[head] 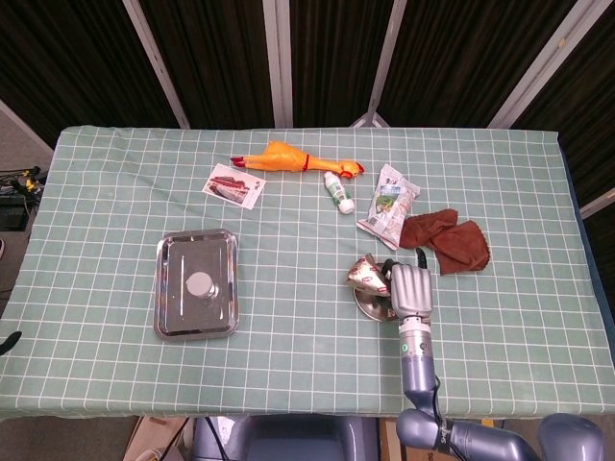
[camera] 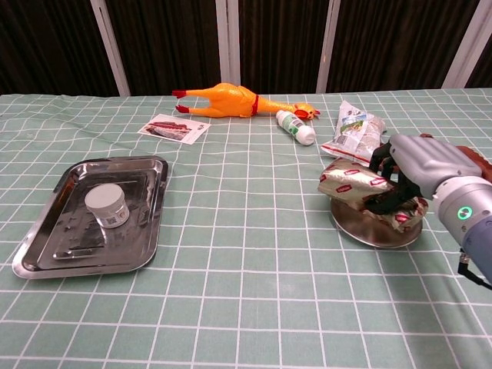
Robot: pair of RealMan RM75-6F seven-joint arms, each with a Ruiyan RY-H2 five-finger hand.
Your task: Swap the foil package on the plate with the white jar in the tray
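My right hand [camera: 419, 169] [head: 408, 288] grips the foil package [camera: 361, 188] [head: 367, 276] and holds it just above the round metal plate [camera: 369, 229] [head: 368, 305]. The package sticks out to the left of the hand, tilted a little. The white jar [camera: 106, 207] [head: 200, 283] stands upright in the metal tray [camera: 54, 238] [head: 168, 307] at the left side of the table. Only a fingertip of my left hand shows, at the left edge of the head view.
Behind the plate lie a green-and-white snack bag [camera: 354, 131], a brown cloth [head: 447, 240], a small white bottle [camera: 296, 127], a rubber chicken [camera: 231, 100] and a printed card [camera: 173, 127]. Bare checked tablecloth lies between tray and plate.
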